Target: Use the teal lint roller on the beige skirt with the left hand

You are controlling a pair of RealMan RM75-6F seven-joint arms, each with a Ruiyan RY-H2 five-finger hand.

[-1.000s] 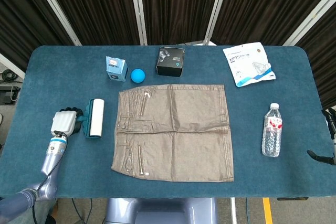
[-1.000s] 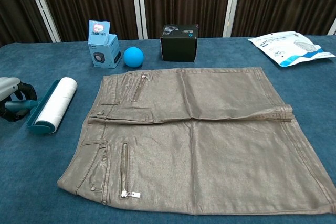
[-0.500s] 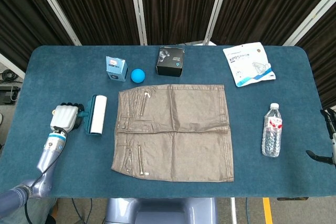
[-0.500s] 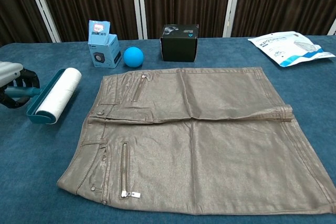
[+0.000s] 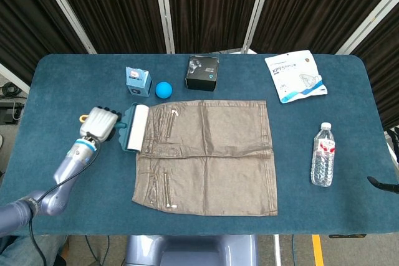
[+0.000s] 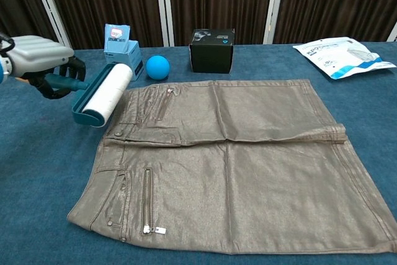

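The left hand (image 5: 100, 123) was seen at the left side of the blue table (image 5: 56, 91), its fingers wrapped around the handle of the teal lint roller (image 5: 136, 127). In the chest view the roller (image 6: 104, 94) was held off the table surface, its white roll lying along the waistband edge of the beige skirt (image 5: 207, 156); whether the roll touched the fabric could not be told. The skirt (image 6: 236, 159) was spread flat at the table's middle, waistband toward the left, with zippers showing near that edge. Behind it were noted a small blue box (image 5: 138, 81), a blue ball (image 5: 163, 89) just beside it, and a black box (image 5: 202, 73). A white mask packet (image 5: 294, 75) lay at the far right corner, and a water bottle (image 5: 323, 154) lay on its side to the right of the skirt, well apart from it. Only a dark sliver of the right hand (image 5: 381, 183) was recorded at the frame's right edge; its fingers could not be made out.
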